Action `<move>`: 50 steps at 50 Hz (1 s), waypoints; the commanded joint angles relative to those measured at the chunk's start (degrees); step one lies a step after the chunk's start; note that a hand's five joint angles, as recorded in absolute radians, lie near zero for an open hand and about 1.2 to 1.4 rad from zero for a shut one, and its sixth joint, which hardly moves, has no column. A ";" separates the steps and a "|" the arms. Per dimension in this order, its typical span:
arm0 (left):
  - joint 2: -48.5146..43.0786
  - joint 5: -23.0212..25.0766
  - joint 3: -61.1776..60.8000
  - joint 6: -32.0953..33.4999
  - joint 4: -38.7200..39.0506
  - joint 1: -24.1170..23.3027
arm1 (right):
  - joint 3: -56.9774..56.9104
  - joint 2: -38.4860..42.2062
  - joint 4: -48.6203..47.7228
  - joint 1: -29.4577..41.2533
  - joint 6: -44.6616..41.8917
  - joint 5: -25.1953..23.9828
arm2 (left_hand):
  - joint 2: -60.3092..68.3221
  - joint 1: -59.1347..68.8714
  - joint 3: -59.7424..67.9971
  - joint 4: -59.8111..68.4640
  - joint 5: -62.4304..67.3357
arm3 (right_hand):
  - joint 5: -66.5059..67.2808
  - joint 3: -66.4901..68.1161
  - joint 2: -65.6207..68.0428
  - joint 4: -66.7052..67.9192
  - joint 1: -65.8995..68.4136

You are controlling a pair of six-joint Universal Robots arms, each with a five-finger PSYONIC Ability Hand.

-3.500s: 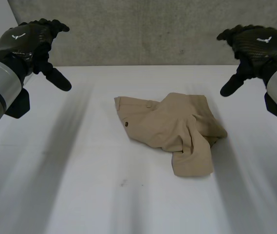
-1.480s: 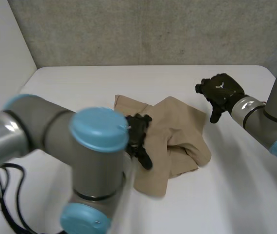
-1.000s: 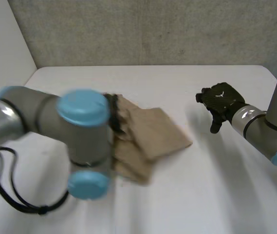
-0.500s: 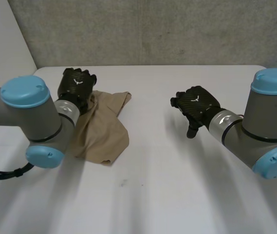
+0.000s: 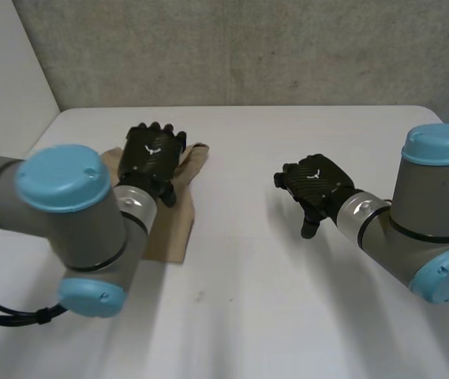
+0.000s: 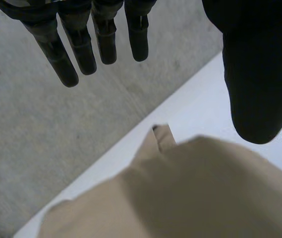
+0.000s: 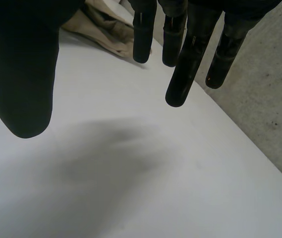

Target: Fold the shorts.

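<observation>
Left hand (image 5: 151, 154) and right hand (image 5: 317, 180) have fingers spread and empty. The shorts (image 5: 175, 229) under the left fingers lie bunched, so folding now could trap creases.

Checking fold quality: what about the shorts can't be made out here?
Head view: grey left arm and black left hand cover most of the tan fabric shorts.
Left wrist view: the shorts run off the edge.
Right wrist view: fingers of the black right hand hide part of them.

Left hand (image 5: 154, 154), right hand (image 5: 316, 180): fingers straight, thumbs apart.
</observation>
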 commanded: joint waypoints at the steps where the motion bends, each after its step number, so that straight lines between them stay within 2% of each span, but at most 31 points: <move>1: -10.06 -3.15 8.86 1.10 -0.81 2.11 | 0.50 -0.01 -0.11 0.00 -0.26 0.00 | -1.23 -1.87 -1.40 -1.18 -0.59 | -0.39 -21.06 -1.53 -0.59 1.61; 8: -14.81 -3.42 13.53 6.81 -1.16 7.83 | 0.50 0.08 -0.20 0.00 -0.43 0.09 | 0.95 0.31 0.78 1.00 1.59 | -0.39 -21.06 -1.53 -0.59 1.61; 11: -15.78 -3.24 13.80 8.92 -1.34 8.36 | 0.50 0.16 -0.29 0.00 -0.52 0.17 | 10.01 9.37 9.84 10.06 10.65 | -0.39 -21.06 -1.53 -0.59 1.61; 16: -16.04 -3.07 13.09 8.66 -2.13 7.66 | 0.23 0.43 -0.38 -0.08 -0.70 0.26 | 61.72 61.07 61.55 61.77 62.36 | -0.39 -21.06 -1.53 -0.59 1.61; 22: -14.47 -2.98 13.09 7.52 -2.57 3.53 | -0.47 0.43 -0.47 -0.35 -0.70 0.79 | 61.83 61.19 61.66 61.88 62.47 | -0.39 -21.06 -1.53 -0.59 1.61; 33: 3.02 -2.89 8.09 2.51 -4.06 -2.89 | -3.55 -0.71 -0.29 -3.25 2.55 4.22 | 61.83 61.19 61.66 61.88 62.47 | -0.72 -21.39 -1.87 -0.92 1.27; 39: 10.41 -0.17 5.98 0.31 -5.03 -4.12 | -3.81 -2.38 -0.12 -3.69 15.72 3.60 | 61.83 61.19 61.66 61.88 62.47 | -7.61 -28.28 -8.76 -7.82 -5.62; 45: 11.73 2.38 3.52 -1.18 -5.03 -4.12 | -3.02 -5.11 0.06 -3.51 28.98 1.15 | 61.83 61.19 61.66 61.88 62.47 | -10.81 -31.48 -11.96 -11.02 -8.82; 50: 11.64 2.30 1.05 -4.78 -5.91 -4.47 | -2.49 -5.20 0.06 -3.25 35.85 -1.23 | 61.83 61.19 61.66 61.88 62.47 | -11.40 -32.07 -12.55 -11.61 -9.41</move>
